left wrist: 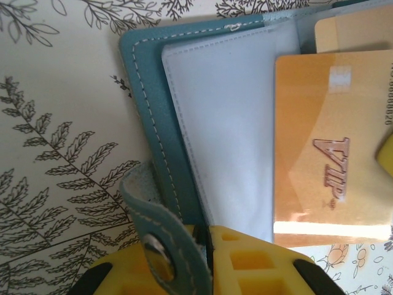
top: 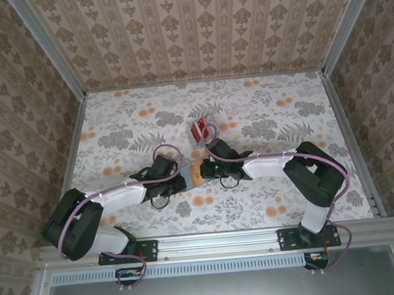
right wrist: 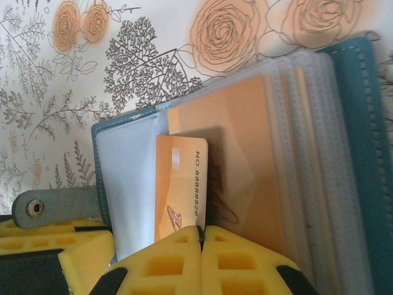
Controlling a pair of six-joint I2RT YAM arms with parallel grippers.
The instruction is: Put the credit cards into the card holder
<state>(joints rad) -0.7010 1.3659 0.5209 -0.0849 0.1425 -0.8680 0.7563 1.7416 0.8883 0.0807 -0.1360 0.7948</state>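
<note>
The teal card holder lies open at the table's middle, between the two grippers. My left gripper is shut on the near edge of its cover, next to the snap strap. My right gripper is shut on a gold credit card marked VIP. The card lies against the holder's clear pockets, beside the pale inner flap. Red credit cards sit in a clear box further back. From above, the left gripper and right gripper almost touch.
The flowered table is walled in on three sides with patterned panels. The clear box stands just behind the right wrist. The left gripper's yellow fingers show beside the strap in the right wrist view.
</note>
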